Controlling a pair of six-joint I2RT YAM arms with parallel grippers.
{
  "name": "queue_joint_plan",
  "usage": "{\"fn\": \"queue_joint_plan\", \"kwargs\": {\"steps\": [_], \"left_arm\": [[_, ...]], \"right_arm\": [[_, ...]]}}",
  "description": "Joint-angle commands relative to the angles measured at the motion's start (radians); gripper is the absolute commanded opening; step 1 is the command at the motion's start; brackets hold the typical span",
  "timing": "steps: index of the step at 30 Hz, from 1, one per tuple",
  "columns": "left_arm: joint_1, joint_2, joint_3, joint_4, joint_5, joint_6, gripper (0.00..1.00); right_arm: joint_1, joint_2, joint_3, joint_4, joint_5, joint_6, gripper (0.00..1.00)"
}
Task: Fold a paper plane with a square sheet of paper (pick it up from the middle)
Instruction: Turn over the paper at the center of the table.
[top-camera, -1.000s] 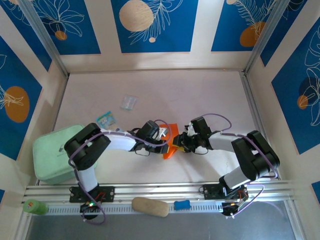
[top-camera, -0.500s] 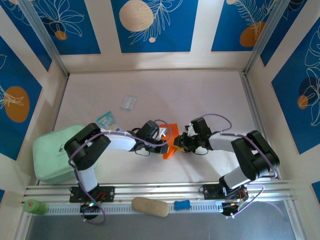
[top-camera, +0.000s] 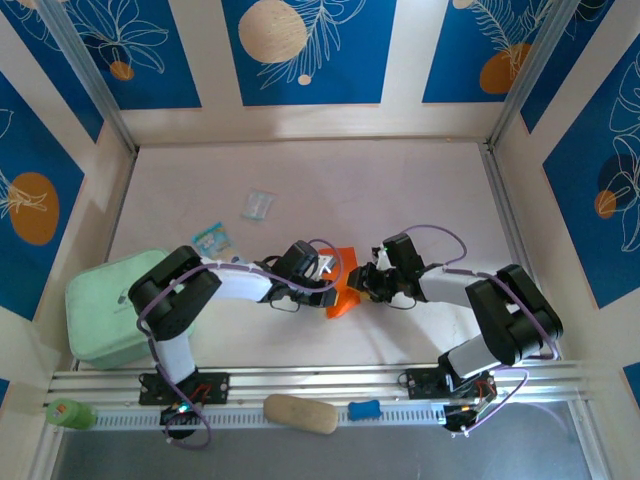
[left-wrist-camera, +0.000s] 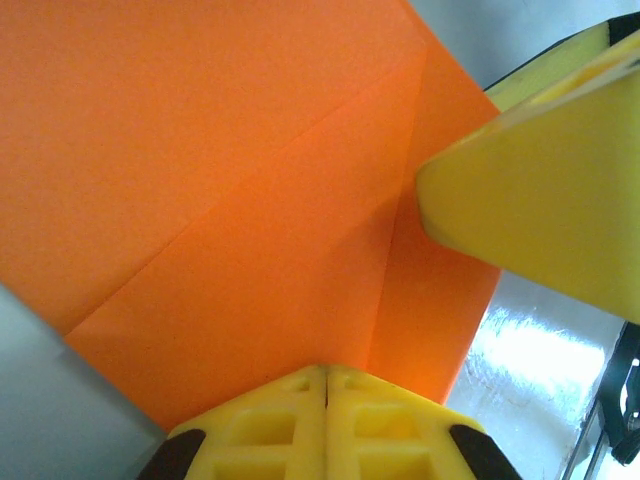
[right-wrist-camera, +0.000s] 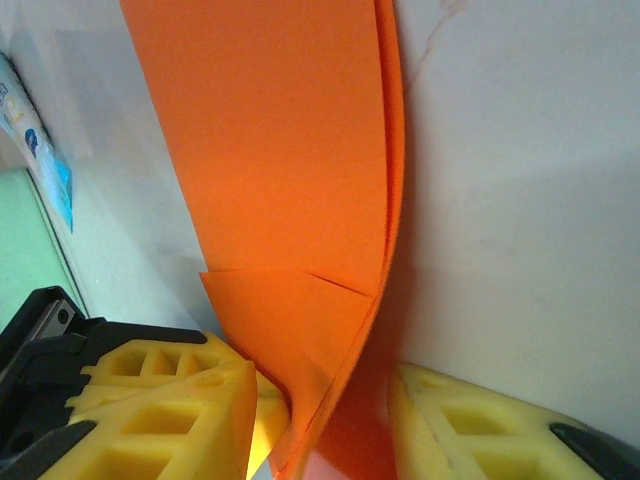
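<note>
The square sheet of paper (top-camera: 343, 286), bright orange and folded into layered flaps, lies mostly flat at mid-table between both grippers. My left gripper (top-camera: 328, 276) reaches in from the left. In the left wrist view it (left-wrist-camera: 326, 378) is shut on the paper's (left-wrist-camera: 230, 200) lower edge, with creases running across the sheet. A yellow finger (left-wrist-camera: 530, 220) of the other gripper presses in at the upper right. My right gripper (top-camera: 363, 286) comes from the right. In the right wrist view it (right-wrist-camera: 320, 430) is open, and the paper's (right-wrist-camera: 290, 170) folded edge hangs in the gap between its fingers.
A mint green pad (top-camera: 110, 305) lies at the left edge. A blue-and-white packet (top-camera: 211, 238) and a clear wrapper (top-camera: 257, 204) lie behind the left arm. On the front rail are a tan oblong object (top-camera: 300, 413) and a small blue piece (top-camera: 365, 409).
The right arm has shifted very slightly beside the paper. The left gripper and the paper have stayed in place.
</note>
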Motion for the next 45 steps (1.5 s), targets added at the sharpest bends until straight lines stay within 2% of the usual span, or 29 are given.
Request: {"fn": "queue_joint_plan", "kwargs": {"steps": [1,26,35,40,45], "left_arm": [[0.007,0.016,0.0,-0.056,-0.007,-0.006,0.0],[0.007,-0.016,-0.023,-0.033,0.0,-0.016,0.0],[0.008,-0.03,-0.029,-0.036,-0.004,-0.013,0.0],[0.008,-0.043,-0.033,-0.037,-0.006,-0.014,0.01],[0.006,-0.094,-0.047,-0.024,-0.01,-0.014,0.06]], "right_arm": [[-0.007,-0.015,0.025,-0.035,0.012,-0.035,0.4],[-0.02,0.064,0.028,0.05,-0.029,-0.016,0.27],[-0.022,0.092,0.036,0.062,-0.02,-0.013,0.27],[-0.023,0.094,0.034,0.064,-0.016,-0.012,0.19],[-0.025,0.064,0.029,0.062,-0.022,-0.028,0.1]]}}
